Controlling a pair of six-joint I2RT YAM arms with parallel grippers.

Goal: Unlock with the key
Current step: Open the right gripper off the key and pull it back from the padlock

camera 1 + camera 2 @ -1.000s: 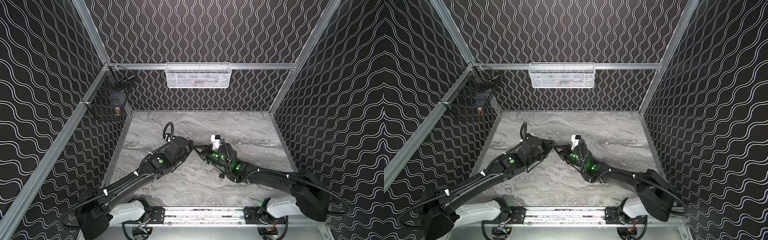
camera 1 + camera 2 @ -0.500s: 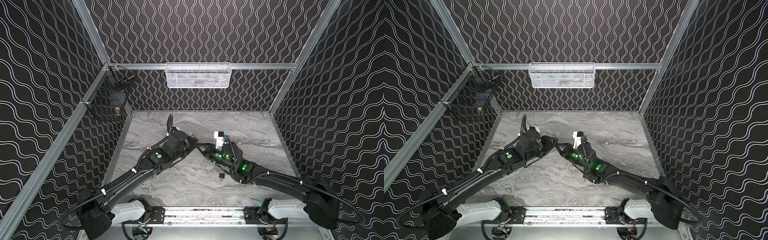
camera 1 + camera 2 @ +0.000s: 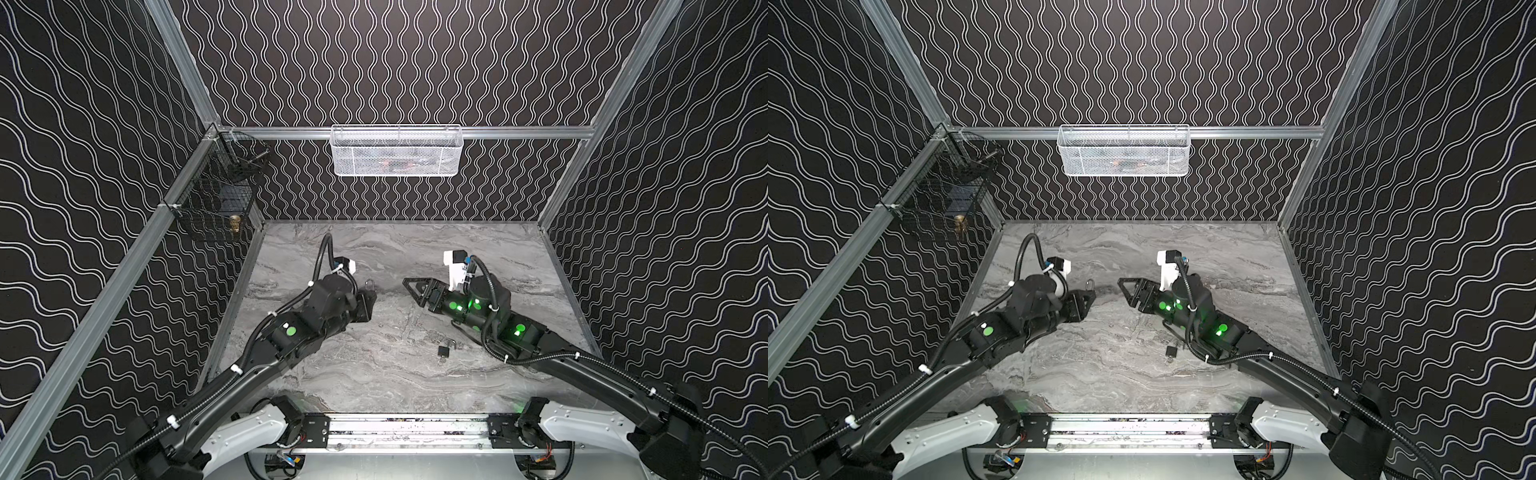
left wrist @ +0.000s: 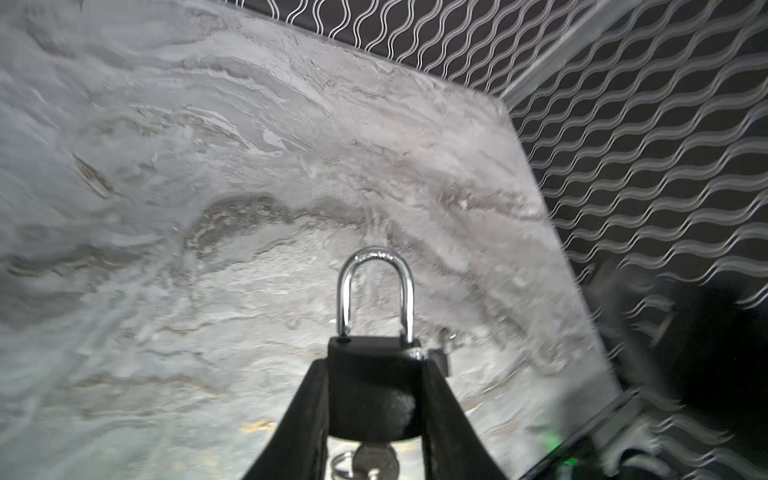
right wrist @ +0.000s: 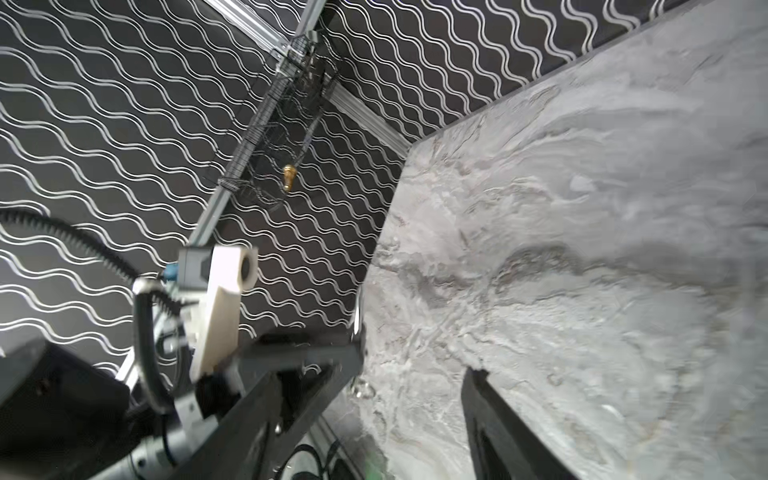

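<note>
Padlock (image 4: pixel 372 399) sits clamped in the left end effector (image 4: pixel 374 365), shackle (image 4: pixel 376 257) pointing away from it and seemingly seated, key (image 4: pixel 374 461) in its wrist-side keyhole, while the right end effector (image 3: pixel 413 293) gapes empty, well apart: insertion looks done, turning probably not yet.

Stuff you can't make out

Left wrist view: the key (image 4: pixel 374 463) under the padlock (image 4: pixel 372 399) is cut off at the edge, and the left gripper (image 4: pixel 374 362) covers the lock's sides. In both top views only its shackle (image 3: pixel 369 284) (image 3: pixel 1089 284) peeks out. The little lock (image 3: pixel 444 351) is too tiny for detail, and what's in the basket (image 3: pixel 397 151) is a blur.
</note>
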